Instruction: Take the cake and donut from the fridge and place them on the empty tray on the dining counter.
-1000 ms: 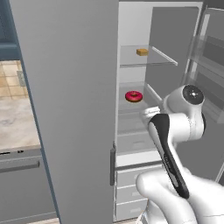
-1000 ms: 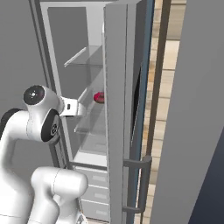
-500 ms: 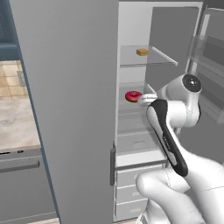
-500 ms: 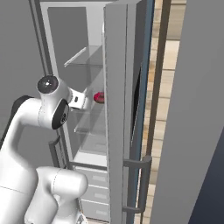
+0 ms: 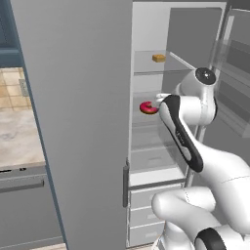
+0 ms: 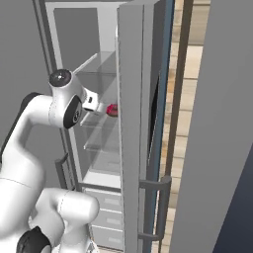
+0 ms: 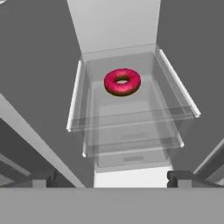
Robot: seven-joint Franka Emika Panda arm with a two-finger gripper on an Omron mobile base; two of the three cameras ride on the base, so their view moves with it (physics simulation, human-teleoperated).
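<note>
The fridge (image 5: 83,122) stands open in front of me. On its middle glass shelf (image 7: 131,114) lies the donut (image 5: 148,108), a red-pink ring, also seen from the other side as the donut (image 6: 112,109) and from the hand as the donut (image 7: 122,81). The cake (image 5: 158,58), a small tan cube, rests on the shelf above. My gripper (image 7: 111,180) is open, with nothing between its fingers. It points down into the fridge, just short of the shelf's front edge and apart from the donut. The gripper (image 6: 99,105) sits still short of the donut. The tray and dining counter are out of view.
The open left door (image 6: 136,123) with its long handle (image 6: 159,207) stands close beside the arm. The right door's bins (image 5: 234,73) flank the other side. Drawers (image 5: 146,205) fill the fridge's bottom. A kitchen worktop (image 5: 14,141) lies at the far left.
The arm has lifted and reached further into the fridge, bringing the hand closer to the donut. The jaws have stayed open. The donut and cake have not moved.
</note>
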